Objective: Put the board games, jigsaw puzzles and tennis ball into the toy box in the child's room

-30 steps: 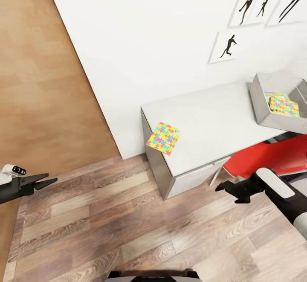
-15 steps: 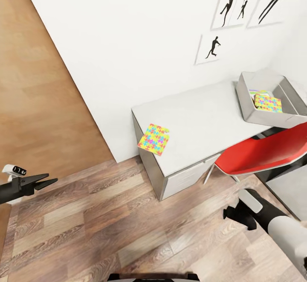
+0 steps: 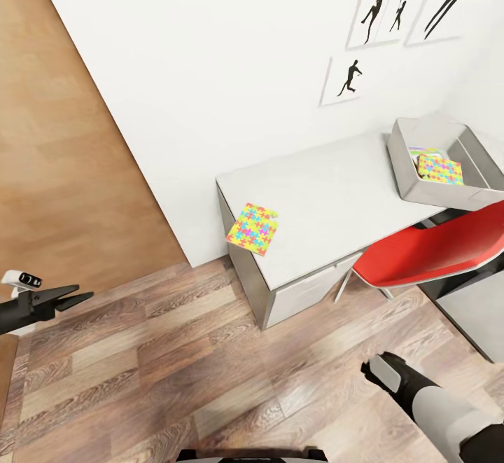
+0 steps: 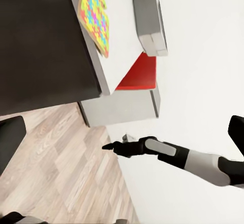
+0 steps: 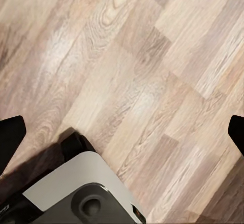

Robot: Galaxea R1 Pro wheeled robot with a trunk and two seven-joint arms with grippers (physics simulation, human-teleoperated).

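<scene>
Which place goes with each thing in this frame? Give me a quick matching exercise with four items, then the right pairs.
Things:
1. loose jigsaw puzzle
2. toy box
3. red chair
4. left gripper

Places:
A. tucked at the table front edge
B. at the table's corner, overhanging the edge
C. over the wood floor, holding nothing
D. on the table's far end, a second puzzle inside it

Pairs: 1-B, 2-D, 3-A, 4-C

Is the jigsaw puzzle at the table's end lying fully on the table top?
No: the jigsaw puzzle lies at the corner of the table, with one edge hanging past the table's edge.
</scene>
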